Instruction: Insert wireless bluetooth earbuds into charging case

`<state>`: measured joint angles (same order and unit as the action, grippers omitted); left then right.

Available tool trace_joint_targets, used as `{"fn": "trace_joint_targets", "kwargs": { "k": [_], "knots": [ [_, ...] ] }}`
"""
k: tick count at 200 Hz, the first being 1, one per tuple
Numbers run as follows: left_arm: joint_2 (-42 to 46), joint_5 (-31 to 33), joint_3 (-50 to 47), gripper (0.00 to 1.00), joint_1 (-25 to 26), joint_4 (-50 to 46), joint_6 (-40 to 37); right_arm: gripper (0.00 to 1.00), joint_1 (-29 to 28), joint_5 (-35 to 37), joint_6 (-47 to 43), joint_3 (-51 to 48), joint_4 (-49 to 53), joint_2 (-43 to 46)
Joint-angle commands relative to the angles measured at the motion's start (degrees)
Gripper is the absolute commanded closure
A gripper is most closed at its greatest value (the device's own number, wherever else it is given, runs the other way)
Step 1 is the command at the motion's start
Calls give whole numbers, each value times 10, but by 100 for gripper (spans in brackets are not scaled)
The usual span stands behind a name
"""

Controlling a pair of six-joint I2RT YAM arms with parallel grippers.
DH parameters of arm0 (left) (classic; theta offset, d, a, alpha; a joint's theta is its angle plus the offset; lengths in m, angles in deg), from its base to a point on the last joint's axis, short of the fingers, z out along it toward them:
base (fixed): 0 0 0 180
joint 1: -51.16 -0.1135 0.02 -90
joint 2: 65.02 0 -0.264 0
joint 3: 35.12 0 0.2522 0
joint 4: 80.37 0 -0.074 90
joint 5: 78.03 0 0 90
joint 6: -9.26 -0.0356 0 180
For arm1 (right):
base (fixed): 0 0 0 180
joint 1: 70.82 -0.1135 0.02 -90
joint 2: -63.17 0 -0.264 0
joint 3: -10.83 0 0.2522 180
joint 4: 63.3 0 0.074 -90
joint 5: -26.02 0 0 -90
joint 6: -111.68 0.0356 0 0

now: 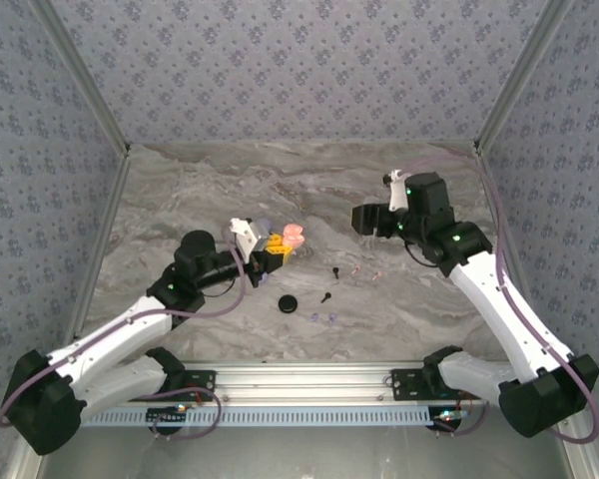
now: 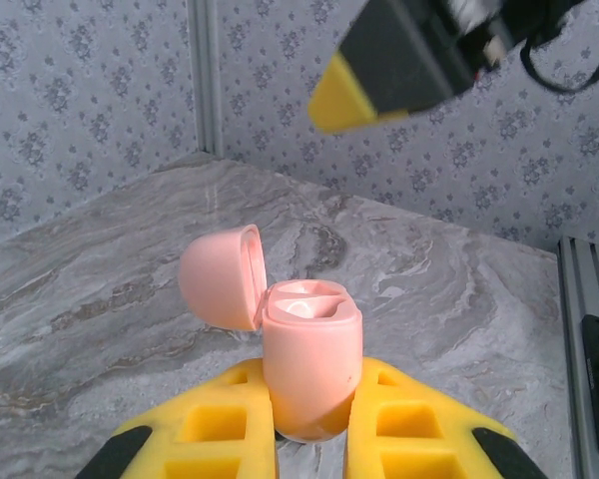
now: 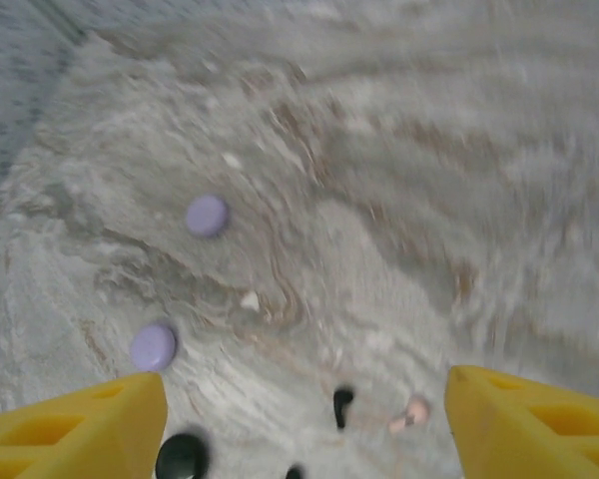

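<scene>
The left hand grips the open pink case; the right hand, spread wide, hangs above a pink earbud.

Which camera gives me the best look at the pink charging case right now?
Left wrist. The pink charging case sits close, upright, lid hinged open, clamped between the left hand's yellow fingers. The top external view shows the case as a small pink shape at that hand, detail too small to read.
</scene>
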<state>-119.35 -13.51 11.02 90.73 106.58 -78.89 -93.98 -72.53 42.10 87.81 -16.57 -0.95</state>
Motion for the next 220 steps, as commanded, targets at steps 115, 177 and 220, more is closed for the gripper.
{"fn": "trace_joint_targets", "kwargs": {
  "k": [115, 177, 220],
  "knots": [
    [90, 46, -57, 100, 5, -28, -31, 49, -83, 167, 317, -27, 70, -264],
    [112, 56, -62, 100, 4, -42, -46, 58, -83, 157, 316, -6, 52, -334],
    [112, 56, -61, 100, 5, -43, -46, 59, -77, 153, 312, -2, 36, -359]
  ]
}}
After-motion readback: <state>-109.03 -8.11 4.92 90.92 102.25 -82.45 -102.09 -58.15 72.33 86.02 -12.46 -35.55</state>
